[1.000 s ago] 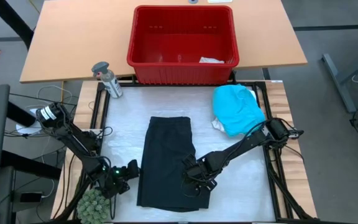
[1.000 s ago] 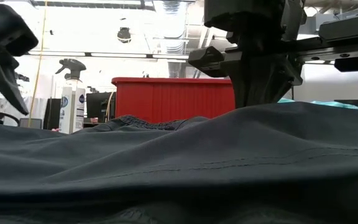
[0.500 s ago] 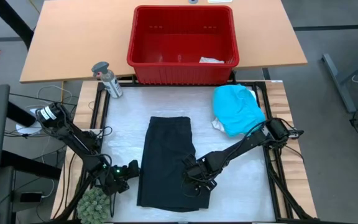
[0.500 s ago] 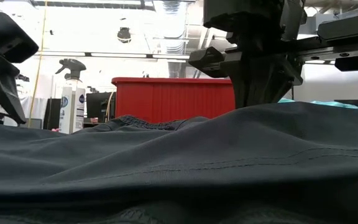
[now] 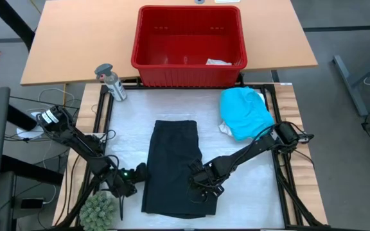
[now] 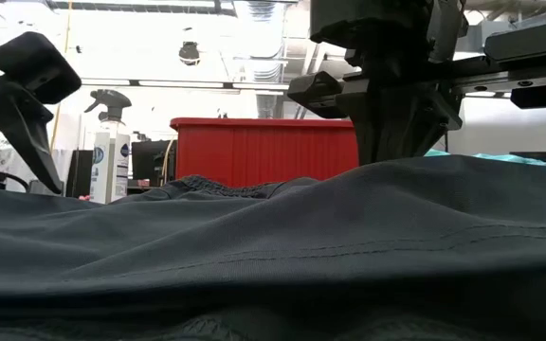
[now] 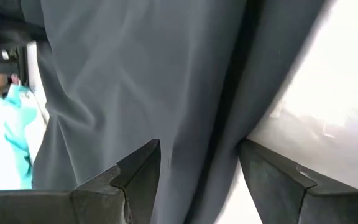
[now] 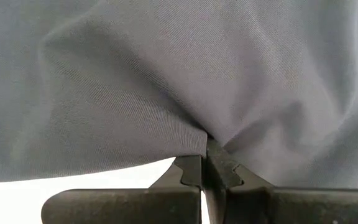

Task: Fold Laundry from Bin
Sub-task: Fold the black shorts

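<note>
Black clothing [image 5: 172, 168] lies folded in a long strip on the white mat, running from near to far. My right gripper [image 5: 204, 186] is shut on its right side, close to the near end. My left gripper [image 5: 135, 174] is open at the strip's left edge. In the left wrist view that edge [image 7: 229, 124] runs between the two fingers, and I cannot tell whether they touch it. A turquoise shirt [image 5: 246, 112] lies bunched at the mat's right. The red bin [image 5: 190, 45] stands behind the mat with a small white piece [image 5: 218, 62] inside. My right gripper pinches a pucker of the black cloth [image 8: 205, 142] between its two fingertips, at the strip's right side near the near end. The fingers come steeply from above. Creases run to the fingertips, and the cloth rises there [image 6: 396, 163]. The rest lies on the mat.
A spray bottle [image 5: 111, 82] stands at the mat's far left corner. A green fuzzy clump [image 5: 98, 208] sits off the near left corner, beside my left arm. A white scrap [image 5: 225, 128] peeks from under the turquoise shirt. Bare mat [image 5: 249, 192] lies right of the black strip.
My left gripper has edged toward the table's right, up to the black strip's left edge, and turned a little, staying open. My right gripper and the cloth have kept still.
</note>
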Robot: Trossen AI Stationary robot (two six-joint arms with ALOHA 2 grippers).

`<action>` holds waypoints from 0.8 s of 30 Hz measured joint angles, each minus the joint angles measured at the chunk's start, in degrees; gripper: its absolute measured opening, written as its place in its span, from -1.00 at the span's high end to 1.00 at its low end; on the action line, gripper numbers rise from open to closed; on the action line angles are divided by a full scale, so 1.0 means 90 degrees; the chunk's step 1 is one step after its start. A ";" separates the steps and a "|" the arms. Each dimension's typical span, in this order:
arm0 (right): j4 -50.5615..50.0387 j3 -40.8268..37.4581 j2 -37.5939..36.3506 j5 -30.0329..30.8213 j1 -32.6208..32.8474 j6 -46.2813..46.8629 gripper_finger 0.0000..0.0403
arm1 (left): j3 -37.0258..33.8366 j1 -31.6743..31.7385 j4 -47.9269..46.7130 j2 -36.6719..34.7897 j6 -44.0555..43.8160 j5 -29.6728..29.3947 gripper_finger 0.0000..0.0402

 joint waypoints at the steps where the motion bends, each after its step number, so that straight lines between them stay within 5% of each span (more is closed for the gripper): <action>1: 0.0000 0.0000 0.0000 0.0000 -0.0001 -0.0001 0.89 | 0.0000 0.0007 0.0060 0.0000 0.0064 0.0069 -0.05; 12: 0.0000 0.0000 0.0000 0.0002 -0.0003 -0.0003 0.89 | 0.0002 0.0250 0.0116 0.0000 -0.0022 0.0429 0.03; 24: 0.0002 0.0000 0.0000 0.0005 -0.0003 0.0168 0.90 | 0.0002 0.0539 0.0101 0.0005 0.0109 0.0794 0.79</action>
